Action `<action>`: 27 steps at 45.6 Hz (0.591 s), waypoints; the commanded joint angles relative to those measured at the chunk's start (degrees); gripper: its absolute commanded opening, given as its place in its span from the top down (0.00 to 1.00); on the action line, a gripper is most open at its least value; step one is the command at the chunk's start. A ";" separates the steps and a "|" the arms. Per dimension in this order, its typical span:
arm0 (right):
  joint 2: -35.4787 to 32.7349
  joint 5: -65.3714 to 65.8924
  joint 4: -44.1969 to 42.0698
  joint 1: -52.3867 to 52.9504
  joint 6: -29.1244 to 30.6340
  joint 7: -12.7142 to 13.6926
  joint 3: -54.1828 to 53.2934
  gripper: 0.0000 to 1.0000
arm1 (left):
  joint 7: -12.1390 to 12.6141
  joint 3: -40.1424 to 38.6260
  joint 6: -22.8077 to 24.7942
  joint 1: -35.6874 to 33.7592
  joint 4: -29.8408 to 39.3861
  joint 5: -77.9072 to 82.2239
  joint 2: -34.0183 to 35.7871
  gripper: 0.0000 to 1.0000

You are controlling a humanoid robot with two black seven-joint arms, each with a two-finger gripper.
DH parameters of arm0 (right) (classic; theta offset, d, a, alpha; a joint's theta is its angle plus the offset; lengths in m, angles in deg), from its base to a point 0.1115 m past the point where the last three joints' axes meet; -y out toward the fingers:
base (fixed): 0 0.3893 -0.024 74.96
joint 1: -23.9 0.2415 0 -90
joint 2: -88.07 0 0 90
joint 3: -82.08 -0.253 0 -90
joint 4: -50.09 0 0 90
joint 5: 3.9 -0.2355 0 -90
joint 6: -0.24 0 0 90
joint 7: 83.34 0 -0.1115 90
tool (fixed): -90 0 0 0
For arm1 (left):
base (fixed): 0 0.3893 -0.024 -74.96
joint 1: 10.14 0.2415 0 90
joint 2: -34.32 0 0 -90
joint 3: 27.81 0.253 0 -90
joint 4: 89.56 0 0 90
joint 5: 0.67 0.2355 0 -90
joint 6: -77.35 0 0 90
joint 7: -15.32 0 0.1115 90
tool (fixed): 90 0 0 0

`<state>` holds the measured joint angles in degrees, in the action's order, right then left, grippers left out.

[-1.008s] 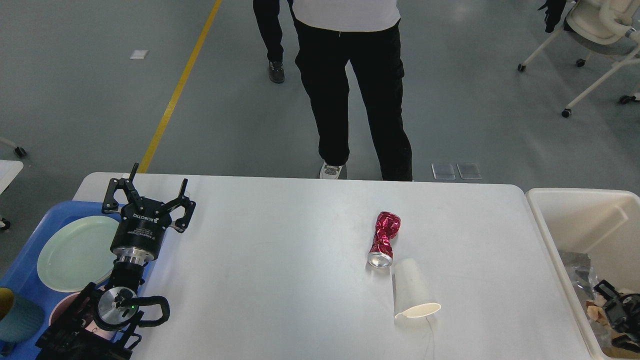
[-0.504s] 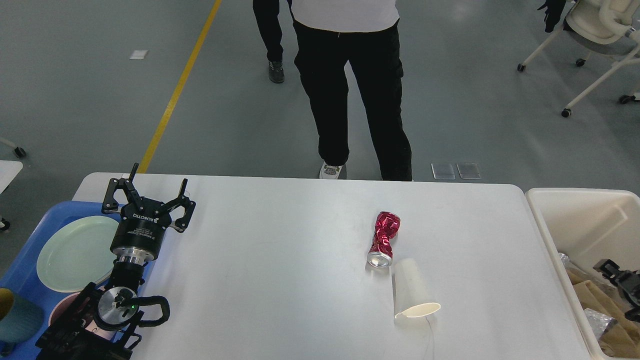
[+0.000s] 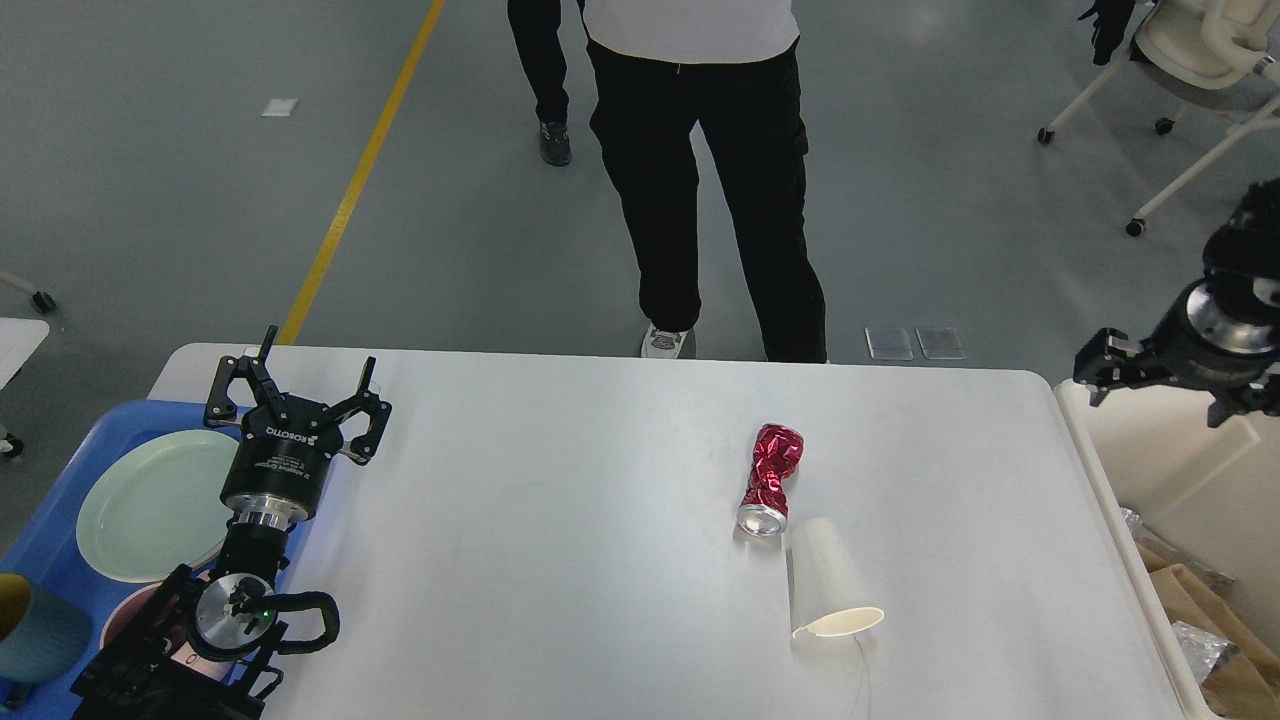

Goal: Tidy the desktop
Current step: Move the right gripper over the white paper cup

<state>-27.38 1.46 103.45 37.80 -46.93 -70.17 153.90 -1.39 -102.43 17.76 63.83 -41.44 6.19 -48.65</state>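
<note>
Bench [image 3: 560,560] fills lower view. Crushed red can [image 3: 769,479] & tipped paper cup [image 3: 828,593] lie right of centre, touching. Left hand [image 3: 298,390] over bench's left edge by blue tray [image 3: 60,520], fingers spread, empty. Right hand [image 3: 1150,372] above cream bin [image 3: 1180,470]; open, empty.

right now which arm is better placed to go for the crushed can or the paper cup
Probably the right. The right gripper hangs above the bin at the desktop's right edge, on the same side as the can and cup. The left gripper sits far off by the blue tray.
</note>
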 commanded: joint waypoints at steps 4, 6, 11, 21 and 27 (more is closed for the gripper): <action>4.44 -0.43 9.82 18.07 12.17 0.09 0.42 0.00 | 0.01 0.00 0.00 0.03 -0.04 -0.01 0.00 0.04; 4.79 -0.78 11.93 20.98 12.17 0.09 0.33 0.00 | 0.01 0.00 0.00 -0.06 -0.04 -0.01 0.00 0.04; 4.79 -2.89 17.99 28.53 12.17 0.18 0.07 0.00 | 0.01 0.00 0.00 0.03 -0.04 -0.01 0.00 0.04; 4.53 -8.96 31.44 45.23 12.17 0.18 0.33 0.00 | -0.07 0.00 0.00 0.03 -0.04 -0.01 0.00 0.04; 4.97 -11.41 37.16 52.10 12.17 0.09 0.16 0.00 | 0.01 0.00 0.00 -0.06 -0.04 -0.01 0.00 0.04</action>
<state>-22.82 -7.70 136.13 84.30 -34.75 -69.98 154.20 -1.46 -102.43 17.76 63.87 -41.48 6.14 -48.65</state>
